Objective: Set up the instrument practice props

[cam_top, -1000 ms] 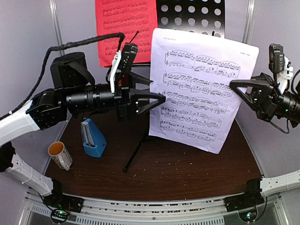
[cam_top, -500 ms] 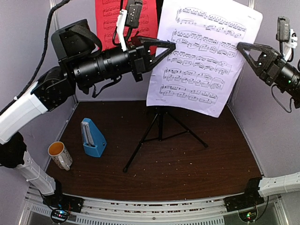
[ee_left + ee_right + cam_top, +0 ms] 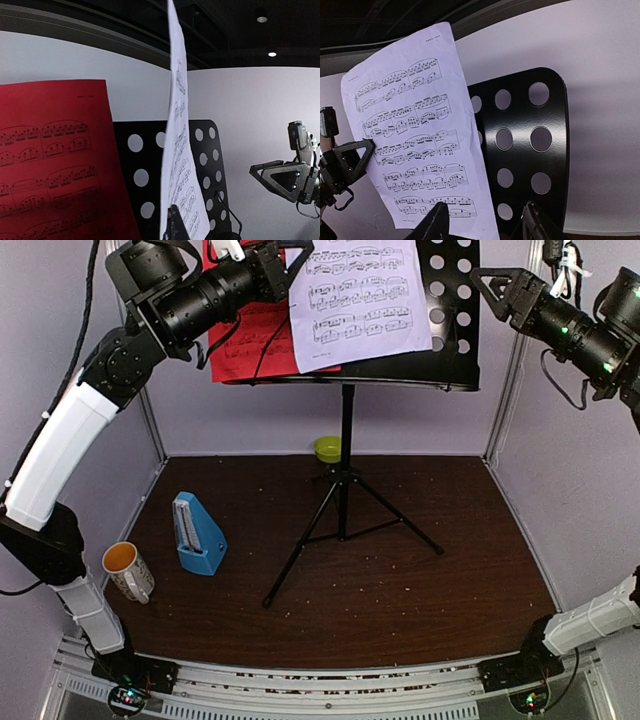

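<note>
The left claw [image 3: 296, 252] is closed on the left edge of the white music sheet [image 3: 360, 295] and holds it up in front of the black music stand [image 3: 455, 310], which carries the red sheet [image 3: 245, 345]. The right claw [image 3: 482, 282] is open and holds nothing. The blue metronome [image 3: 200, 535] stands on the counter [image 3: 400, 590].

Black-and-white arms [image 3: 60, 440], triangular black fingers [image 3: 485, 279]

Black perforated-metal tripod music stand [image 3: 452, 310] upright mid-tabletop [image 3: 400, 590]. Red paper music sheet [image 3: 250, 340] on the desk's left side. White printed music sheet [image 3: 360, 295] upright before desk centre, overlapping the red one's right edge. Small blue pyramid metronome [image 3: 200, 535] stands on tabletop, left, well apart from the stand.
</note>
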Available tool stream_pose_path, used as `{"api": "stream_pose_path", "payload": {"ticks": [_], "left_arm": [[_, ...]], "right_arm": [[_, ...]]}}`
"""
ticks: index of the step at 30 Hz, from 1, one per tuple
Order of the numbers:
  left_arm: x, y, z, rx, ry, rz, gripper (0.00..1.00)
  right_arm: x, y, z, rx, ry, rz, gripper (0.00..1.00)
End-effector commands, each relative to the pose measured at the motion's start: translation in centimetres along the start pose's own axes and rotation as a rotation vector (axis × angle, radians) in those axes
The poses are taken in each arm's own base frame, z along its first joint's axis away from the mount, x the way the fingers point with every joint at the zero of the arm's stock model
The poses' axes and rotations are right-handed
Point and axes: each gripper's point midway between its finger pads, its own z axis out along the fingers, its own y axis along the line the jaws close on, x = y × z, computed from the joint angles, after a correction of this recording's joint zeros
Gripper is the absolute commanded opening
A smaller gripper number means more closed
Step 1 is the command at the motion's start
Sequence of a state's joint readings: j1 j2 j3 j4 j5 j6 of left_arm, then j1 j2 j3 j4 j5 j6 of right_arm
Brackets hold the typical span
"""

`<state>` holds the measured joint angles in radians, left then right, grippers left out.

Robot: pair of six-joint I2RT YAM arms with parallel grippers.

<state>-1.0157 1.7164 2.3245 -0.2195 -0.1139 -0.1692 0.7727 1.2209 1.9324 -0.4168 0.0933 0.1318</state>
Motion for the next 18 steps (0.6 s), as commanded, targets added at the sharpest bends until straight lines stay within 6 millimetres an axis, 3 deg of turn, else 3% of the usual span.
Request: {"api": "stream_pose_path", "payload": {"ticks": [1,4,8,14,18], "left_arm": [[-2.1,2.7,0.4,-0.055,-0.050,0.038,0.00],[-2.3,2.8,0.9,-0.012,-0.060,0.074,0.00],[-2.0,2.2,1.3,0.061,-0.060,0.111,0.00],[-1.5,1.9,1.6,0.073,-0.060,0.168,0.00],[-1.6,1.9,1.6,0.073,-0.065,0.184,0.00]], "right_arm": [[2.1,-3.1,1.0,0.126,0.092,0.139,0.51],[4.6,-3.7,2.4,0.132,0.170,0.249,0.51],[5.9,-3.8,3.1,0.131,0.218,0.316,0.51],[8.1,-3.3,2.8,0.112,0.299,0.380,0.49],[8.2,-3.4,2.3,0.111,0.293,0.387,0.45]]}}
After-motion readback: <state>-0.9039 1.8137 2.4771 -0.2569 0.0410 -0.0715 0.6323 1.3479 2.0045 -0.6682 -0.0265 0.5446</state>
